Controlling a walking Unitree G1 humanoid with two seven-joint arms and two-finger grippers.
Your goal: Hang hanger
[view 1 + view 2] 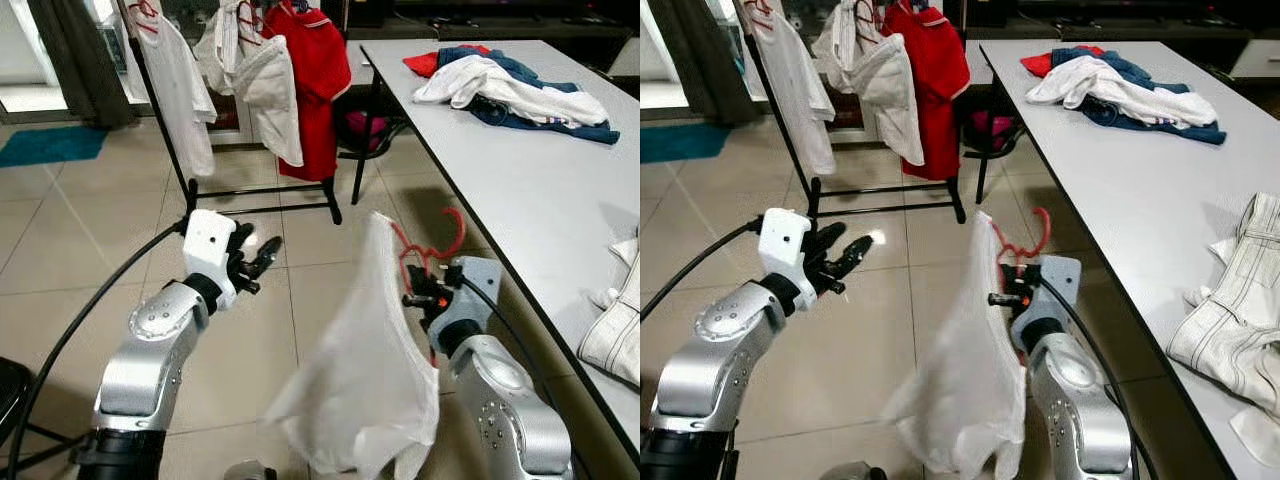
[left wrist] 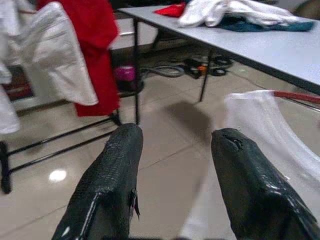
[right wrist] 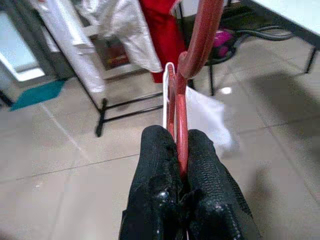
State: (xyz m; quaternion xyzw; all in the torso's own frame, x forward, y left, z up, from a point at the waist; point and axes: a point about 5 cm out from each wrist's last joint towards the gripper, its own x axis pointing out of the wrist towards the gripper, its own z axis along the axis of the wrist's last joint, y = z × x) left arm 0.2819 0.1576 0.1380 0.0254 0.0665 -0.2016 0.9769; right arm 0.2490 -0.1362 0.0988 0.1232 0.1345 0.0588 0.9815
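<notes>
While the right hand [image 1: 420, 298] is clamped on the red hanger [image 1: 432, 247], a white shirt [image 1: 365, 380] draped on it hangs beside the surface [image 1: 520, 180], well apart from the clothes rack [image 1: 255, 190]. The left hand [image 1: 258, 262] is raised with fingers apart, holding nothing. The hanger is picked up and dressed; carrying it to the rack and hooking it on appear to remain.

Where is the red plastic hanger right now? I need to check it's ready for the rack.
The red plastic hanger with its white garment is pinched in the right claw, beside the long grey table, short of the black clothes rack.
</notes>
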